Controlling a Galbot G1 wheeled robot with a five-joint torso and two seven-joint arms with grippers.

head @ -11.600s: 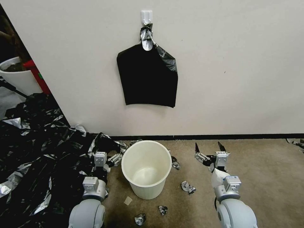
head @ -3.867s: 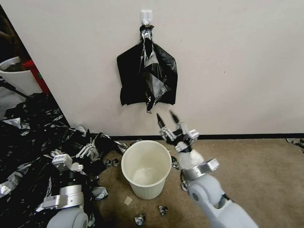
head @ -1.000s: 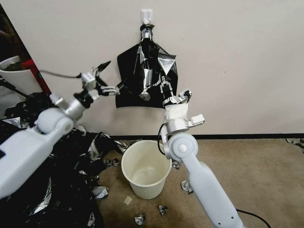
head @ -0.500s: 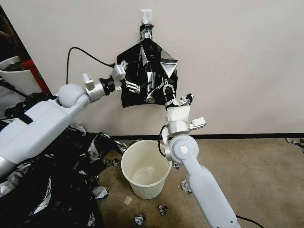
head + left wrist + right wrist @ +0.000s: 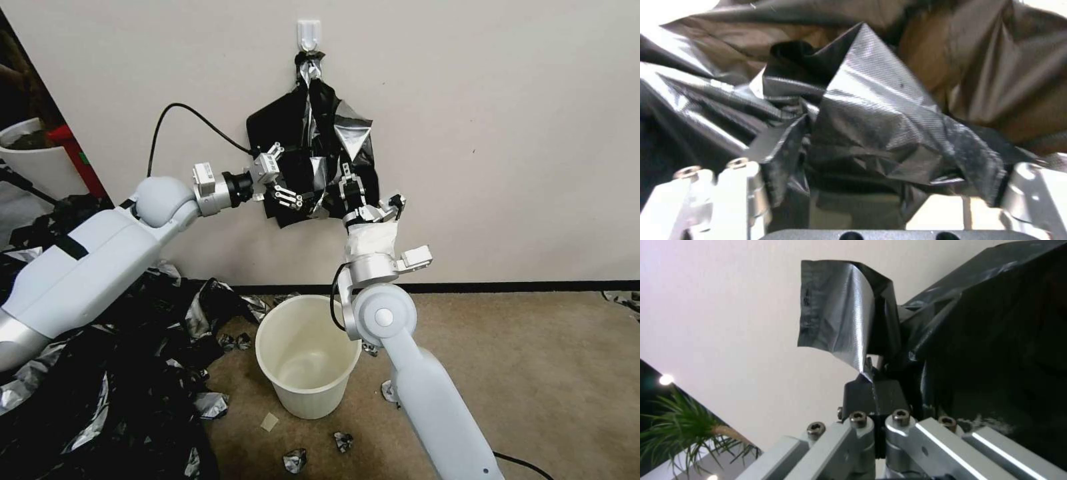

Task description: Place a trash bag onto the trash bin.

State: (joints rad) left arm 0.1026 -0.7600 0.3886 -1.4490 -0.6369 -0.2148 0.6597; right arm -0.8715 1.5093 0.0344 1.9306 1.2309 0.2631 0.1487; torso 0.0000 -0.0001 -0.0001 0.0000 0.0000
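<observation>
Head view is evenly lit, kinda soft indoor light, wall (image 5: 500, 133) bright with no hard shadows. The trash bag (image 5: 320, 167) throws silvery glare off its folds, strongest around 1 o'clock of its middle. Frame edges bow a bit, wide-angle style, and the 9 o'clock corner goes dark. Left wrist view is blurry and close up, blown-out white at 11 o'clock, brownish cast at 2 o'clock. Right wrist view has two small lamp flares near 8 o'clock.
</observation>
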